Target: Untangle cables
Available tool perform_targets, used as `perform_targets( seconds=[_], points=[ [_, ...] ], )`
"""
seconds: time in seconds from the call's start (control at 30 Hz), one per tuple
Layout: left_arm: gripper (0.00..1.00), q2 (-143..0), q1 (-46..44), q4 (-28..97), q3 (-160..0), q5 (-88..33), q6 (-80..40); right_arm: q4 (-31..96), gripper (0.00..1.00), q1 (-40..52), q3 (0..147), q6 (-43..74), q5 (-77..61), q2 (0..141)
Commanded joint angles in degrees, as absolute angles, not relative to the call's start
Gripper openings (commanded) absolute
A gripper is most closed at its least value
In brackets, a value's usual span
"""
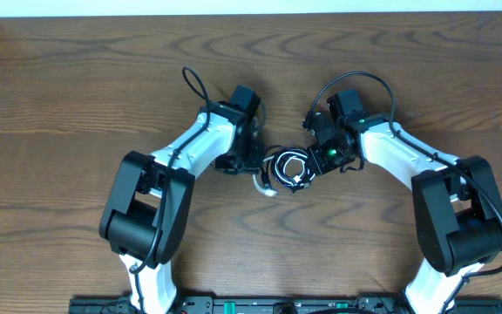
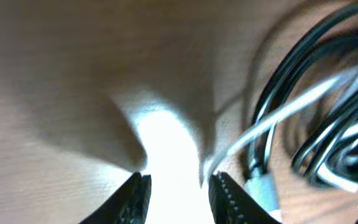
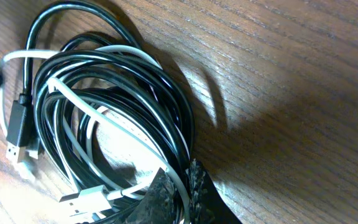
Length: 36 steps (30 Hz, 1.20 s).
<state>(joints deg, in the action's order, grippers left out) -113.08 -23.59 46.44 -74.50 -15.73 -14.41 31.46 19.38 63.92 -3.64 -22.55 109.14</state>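
Observation:
The cables [image 1: 290, 170] lie as one small coiled bundle of black and white cords at the table's middle, between both grippers. My left gripper [image 1: 258, 167] is at the bundle's left edge. In the left wrist view its jaws [image 2: 178, 193] are part open over a blurred bright white piece, apparently the white cable's end [image 1: 267, 187], with the loops [image 2: 316, 124] just to the right. My right gripper [image 1: 315, 166] is at the bundle's right edge. In the right wrist view its jaws [image 3: 182, 186] pinch a white strand and black strands of the coil [image 3: 104, 112]. A black plug [image 3: 18, 124] and a white plug [image 3: 82, 200] stick out.
The wooden table [image 1: 77, 78] extends all around. Thick black arm wires loop above each wrist [image 1: 197, 87], [image 1: 356, 80]. The arm bases stand at the front edge.

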Motion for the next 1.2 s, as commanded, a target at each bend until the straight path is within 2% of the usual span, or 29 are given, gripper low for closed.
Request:
perform_targets(
  seconds=[0.0, 0.2, 0.5, 1.17],
  points=[
    [0.36, -113.7, -21.4, 51.7, -81.3, -16.8, -8.5, 31.9, 0.02, 19.6, 63.5, -4.8, -20.5, 109.8],
    [0.39, -113.7, -20.2, 56.3, -85.4, -26.6, -8.1, 31.9, 0.03, 19.6, 63.5, -4.8, -20.5, 109.8],
    [0.44, -113.9, -22.4, 56.2, -83.6, -26.3, -8.1, 31.9, 0.03, 19.6, 63.5, -4.8, -20.4, 109.8],
    [0.43, -114.1, -24.4, 44.1, -74.3, -25.9, -13.8, 31.4, 0.04, 19.6, 63.5, -4.8, -20.4, 109.8]
  ],
)
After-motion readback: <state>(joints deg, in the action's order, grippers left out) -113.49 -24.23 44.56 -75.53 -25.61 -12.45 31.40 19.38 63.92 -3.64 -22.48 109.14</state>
